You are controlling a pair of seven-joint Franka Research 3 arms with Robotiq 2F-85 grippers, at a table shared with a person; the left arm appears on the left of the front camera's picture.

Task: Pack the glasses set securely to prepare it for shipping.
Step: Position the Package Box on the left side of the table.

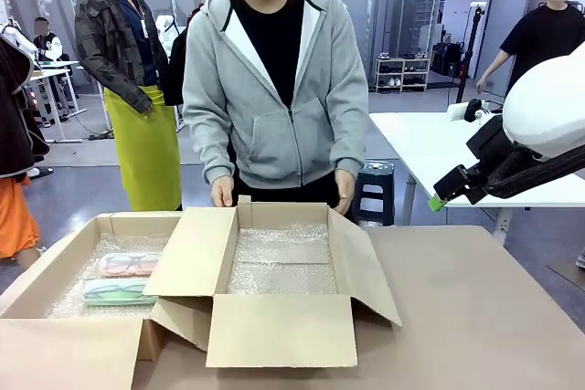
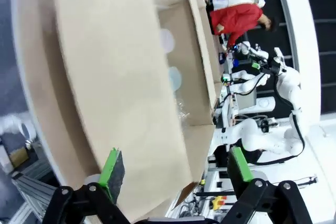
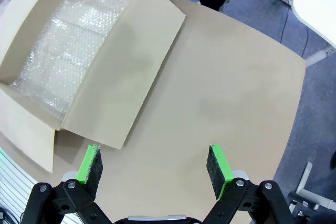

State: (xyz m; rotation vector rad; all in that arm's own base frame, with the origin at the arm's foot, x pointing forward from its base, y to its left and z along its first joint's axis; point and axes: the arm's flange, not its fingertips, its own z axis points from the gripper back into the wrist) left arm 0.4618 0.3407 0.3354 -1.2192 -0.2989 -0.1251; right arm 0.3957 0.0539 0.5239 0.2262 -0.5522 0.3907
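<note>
The pale pink case [image 1: 128,264] and the mint green case [image 1: 119,291] lie side by side on bubble wrap inside the left cardboard box [image 1: 37,285]. In the left wrist view, two pale blurred shapes, one whitish [image 2: 167,40] and one mint [image 2: 175,78], show inside a box past a broad flap. My left gripper [image 2: 176,166] is open above that flap and holds nothing. My right gripper [image 3: 154,163] is open over bare tabletop, to the right of the bubble-wrap-lined box [image 3: 73,40]. In the front view it hangs high at the right [image 1: 439,198].
The person in a grey hoodie stands at the far side with both hands [image 1: 222,193] on the far rim of the middle box [image 1: 279,262]. Its flaps [image 1: 366,267] stand open outward. A white table [image 1: 439,143] is behind at the right.
</note>
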